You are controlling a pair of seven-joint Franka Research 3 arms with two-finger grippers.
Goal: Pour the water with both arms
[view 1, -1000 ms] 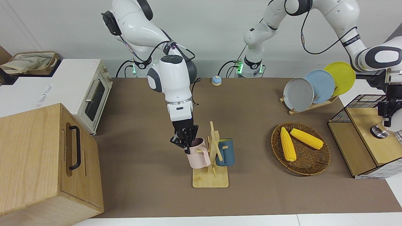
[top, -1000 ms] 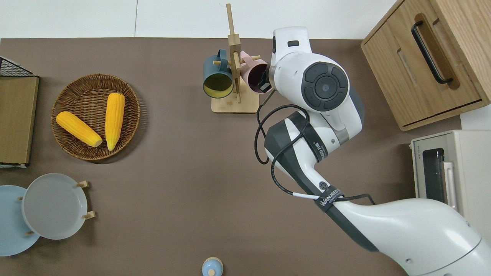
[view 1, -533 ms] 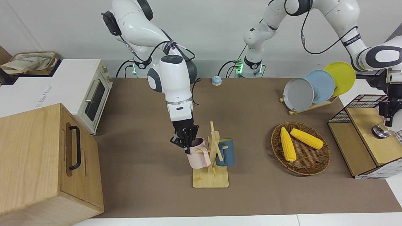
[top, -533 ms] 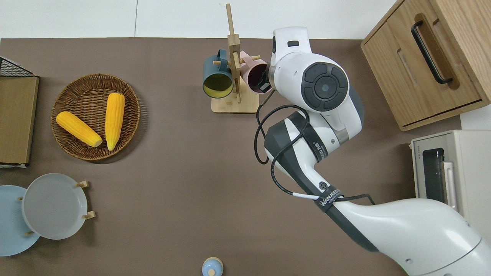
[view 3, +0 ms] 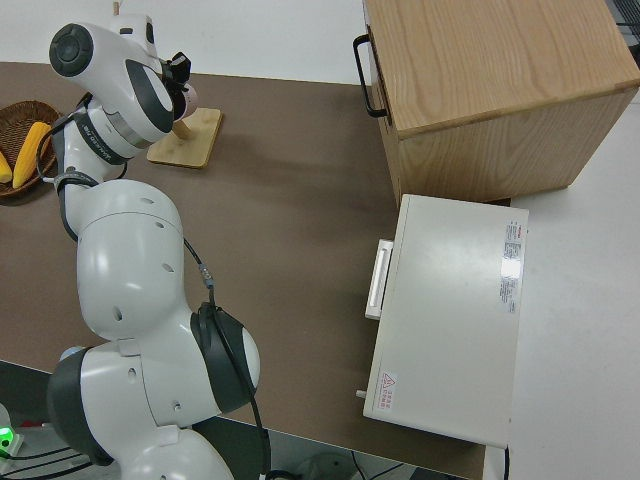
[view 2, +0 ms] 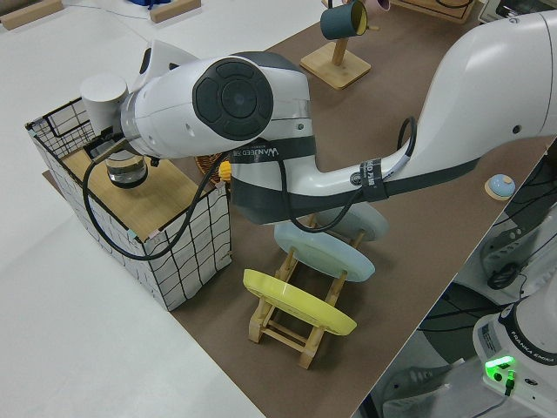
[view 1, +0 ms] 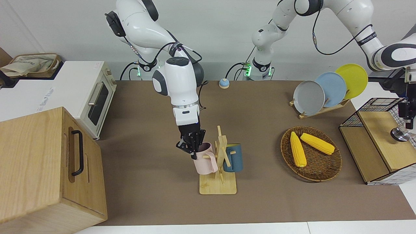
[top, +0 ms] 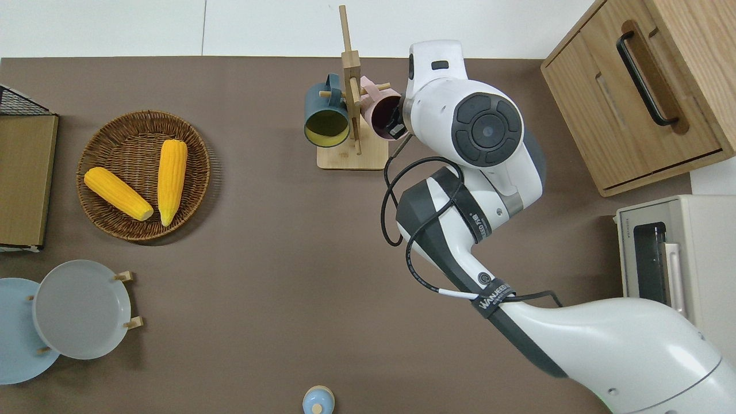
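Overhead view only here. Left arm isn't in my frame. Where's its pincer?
Observer: The left pincer is over the wooden shelf in the wire crate, by a glass pot.
Operator: Is the pink mug off the rack?
Observer: No. The pink mug hangs by its handle on a peg of the mug rack, with the right pincer closed on its rim.
Operator: Only two plates?
Observer: Three. A yellow plate stands beside the blue plate.

The way to the pink mug [view 1: 205, 161] is blocked on one side by the wooden mug rack [view 1: 220, 162] and the blue mug [view 1: 233, 157]. Bare table [view 1: 146, 152] is left toward the wooden cabinet [view 1: 48, 165]. Wide bare table [top: 270, 259] is found nearer the robots.
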